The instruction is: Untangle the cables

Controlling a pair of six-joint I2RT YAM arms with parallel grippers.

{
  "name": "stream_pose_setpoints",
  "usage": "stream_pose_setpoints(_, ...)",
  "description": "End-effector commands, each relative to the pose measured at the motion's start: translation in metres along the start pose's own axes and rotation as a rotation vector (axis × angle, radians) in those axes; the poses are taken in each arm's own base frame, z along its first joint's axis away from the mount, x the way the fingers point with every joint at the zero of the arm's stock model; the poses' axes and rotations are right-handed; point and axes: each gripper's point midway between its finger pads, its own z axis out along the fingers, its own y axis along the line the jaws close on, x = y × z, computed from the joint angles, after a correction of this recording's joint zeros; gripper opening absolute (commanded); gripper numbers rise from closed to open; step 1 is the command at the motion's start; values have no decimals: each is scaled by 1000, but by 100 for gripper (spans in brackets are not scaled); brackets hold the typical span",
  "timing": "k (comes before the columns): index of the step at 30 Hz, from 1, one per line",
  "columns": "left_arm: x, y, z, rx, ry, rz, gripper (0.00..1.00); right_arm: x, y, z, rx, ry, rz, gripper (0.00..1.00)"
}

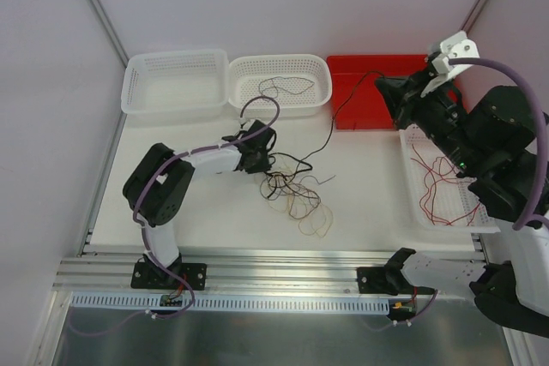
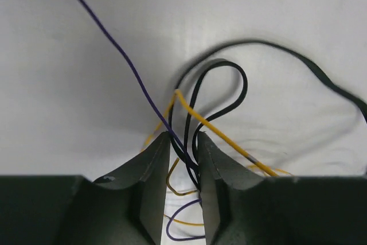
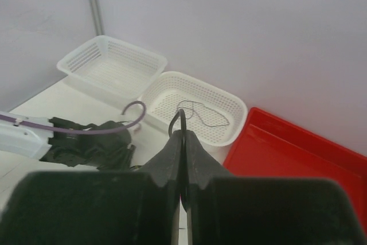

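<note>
Left end effector [image 2: 183, 136] barely open astride cables [image 2: 245, 87], mid-grasp; right end effector [image 3: 182, 134] clamped on black cable [image 3: 172, 121]; next, likely pinch and pull apart

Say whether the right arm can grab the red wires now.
Probably not yet: the right gripper is shut on a black cable; otherwise the red wires lie exposed in the white tray.

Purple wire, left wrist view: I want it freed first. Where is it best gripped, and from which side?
Probably its straight stretch toward the upper left, pinched crosswise from above: there the purple wire lies alone, clear of the black loop and yellow wire.
</note>
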Motion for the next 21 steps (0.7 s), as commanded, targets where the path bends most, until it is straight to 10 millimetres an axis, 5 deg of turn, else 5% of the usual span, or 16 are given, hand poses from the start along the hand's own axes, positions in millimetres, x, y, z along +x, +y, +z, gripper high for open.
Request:
stream_pose_setpoints(1, 1, 77, -8, -220, 12, 2, 25, -26, -39, -27, 180, -60, -63, 1)
stream_pose_setpoints(7, -23, 148, -42, -331, -57, -74, 31, -25, -73, -44, 355, -32, -118, 1)
stream_pose_setpoints(13, -32, 187, -64, -393, -92, -143, 35, -12, -79, -50, 391, -5, -121, 1)
stream_pose_setpoints(19, -24, 200, -77, -401, -88, -177, 41, 60, -60, -28, 321, 179, -88, 1)
stream_pose_setpoints(21, -16, 201, -82, -382, -79, -173, 45, 106, -46, -14, 262, 286, -58, 1)
